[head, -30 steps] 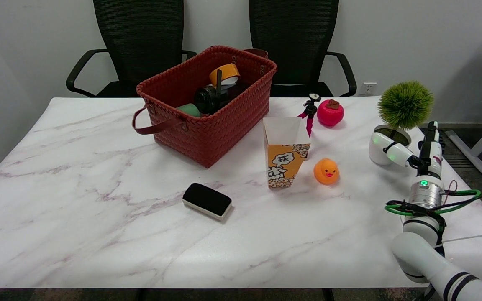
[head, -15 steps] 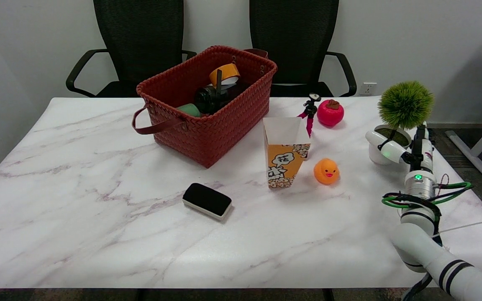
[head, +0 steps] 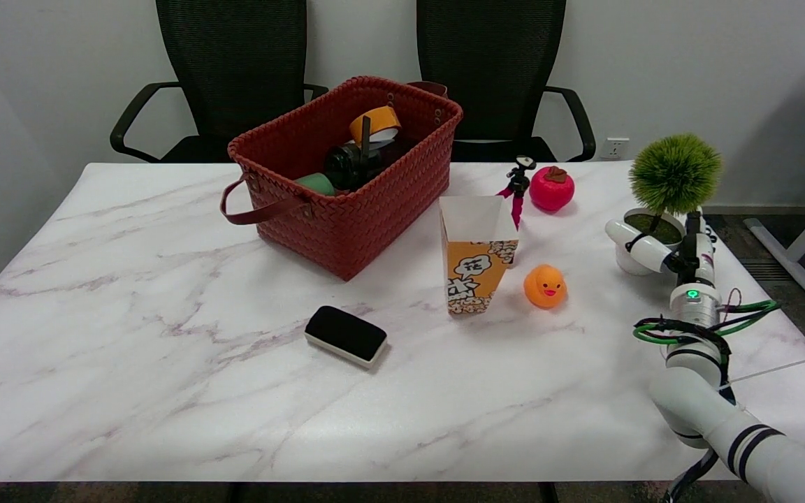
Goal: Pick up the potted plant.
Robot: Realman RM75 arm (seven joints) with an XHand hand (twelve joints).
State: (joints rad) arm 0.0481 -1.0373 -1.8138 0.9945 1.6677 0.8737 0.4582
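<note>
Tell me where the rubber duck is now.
The rubber duck stands on the table, right of centre in the head view, just right of the popcorn box.

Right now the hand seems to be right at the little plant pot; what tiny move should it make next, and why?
Probably close the fingers around the white pot. The right hand already sits at the potted plant, one finger across the pot's front and others beside the rim, yet the pot seems to rest on the table, so a firm grip should come before lifting.

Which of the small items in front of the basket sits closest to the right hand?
The orange rubber duck; the popcorn box and black eraser lie farther from the right hand.
</note>
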